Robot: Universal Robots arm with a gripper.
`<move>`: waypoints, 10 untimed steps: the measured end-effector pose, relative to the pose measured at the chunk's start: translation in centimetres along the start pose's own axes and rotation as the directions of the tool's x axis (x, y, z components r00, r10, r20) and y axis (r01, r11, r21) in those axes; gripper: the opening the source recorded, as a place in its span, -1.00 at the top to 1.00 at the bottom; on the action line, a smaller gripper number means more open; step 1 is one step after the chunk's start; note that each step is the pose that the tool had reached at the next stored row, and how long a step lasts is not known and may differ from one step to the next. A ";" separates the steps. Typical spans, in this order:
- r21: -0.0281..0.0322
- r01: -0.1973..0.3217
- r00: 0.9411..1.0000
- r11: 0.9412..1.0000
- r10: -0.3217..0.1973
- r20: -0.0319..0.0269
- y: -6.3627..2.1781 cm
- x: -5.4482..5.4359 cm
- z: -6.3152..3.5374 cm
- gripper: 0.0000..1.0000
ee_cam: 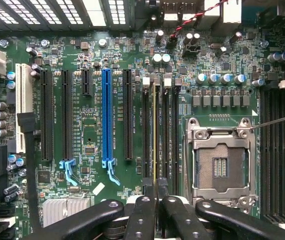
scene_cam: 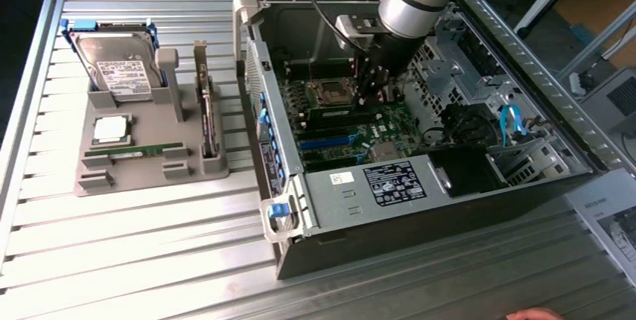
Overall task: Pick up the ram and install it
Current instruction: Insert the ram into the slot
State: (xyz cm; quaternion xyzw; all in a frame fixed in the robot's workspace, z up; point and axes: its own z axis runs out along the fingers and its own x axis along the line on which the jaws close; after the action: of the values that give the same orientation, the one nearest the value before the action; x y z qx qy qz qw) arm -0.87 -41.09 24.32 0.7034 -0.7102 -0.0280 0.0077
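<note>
Black-fingered, clamped shut on the ram (ee_cam: 155,140) — gripping it edge-on in the hand (ee_cam: 156,205), right over the memory slots (ee_cam: 175,135) just beside the processor socket (ee_cam: 220,162). Held upright, likely to line its edge with one slot — and clear of the socket's frame.

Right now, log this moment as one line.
tool shut on ram | ram edge-on at memory slots, seating unclear | second ram on holder
</note>
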 end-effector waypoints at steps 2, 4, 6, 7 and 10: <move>0.000 0.000 1.000 1.000 0.000 0.000 0.00 0.0 0.00 0.76; 0.000 0.000 1.000 1.000 0.000 0.000 0.00 0.0 0.01 0.76; 0.000 0.000 1.000 1.000 0.000 0.000 0.01 0.0 0.02 0.76; 0.000 0.000 1.000 1.000 0.000 0.000 0.00 0.1 0.01 0.76; 0.000 0.000 1.000 1.000 0.000 0.000 0.00 0.3 0.00 0.76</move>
State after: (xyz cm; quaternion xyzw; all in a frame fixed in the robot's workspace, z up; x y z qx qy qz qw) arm -0.87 -41.36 24.31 0.7034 -0.7102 -0.0281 0.0076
